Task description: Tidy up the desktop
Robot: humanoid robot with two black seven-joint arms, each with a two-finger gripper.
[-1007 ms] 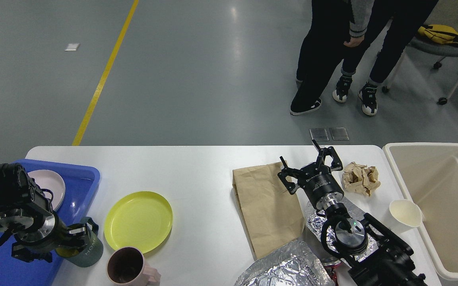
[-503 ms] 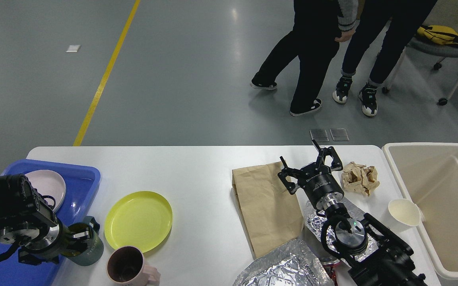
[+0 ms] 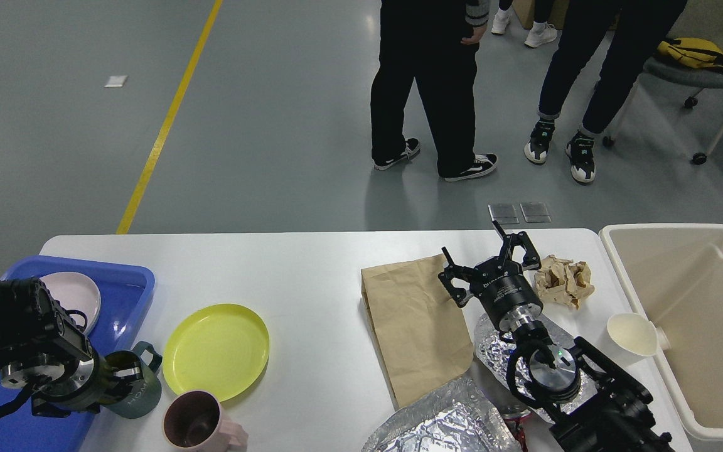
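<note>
Head view: left gripper [image 3: 124, 376], clamping the green mug [image 3: 135, 384], has moved lower; right gripper [image 3: 490, 263] is hovering wide open, unmoved.

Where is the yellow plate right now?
In the head view, the yellow plate lies flat on the left part of the desktop, between the blue tray and the brown paper bag.

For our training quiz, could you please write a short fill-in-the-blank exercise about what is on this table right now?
1. The pink plate lies in the ____ tray.
2. The left tool grips the dark green ____.
3. The right tool hovers open, with the crumpled ____ ball just to its right.
4. The plate resting on the desktop is ____.

Missing words: blue; mug; paper; yellow
</note>
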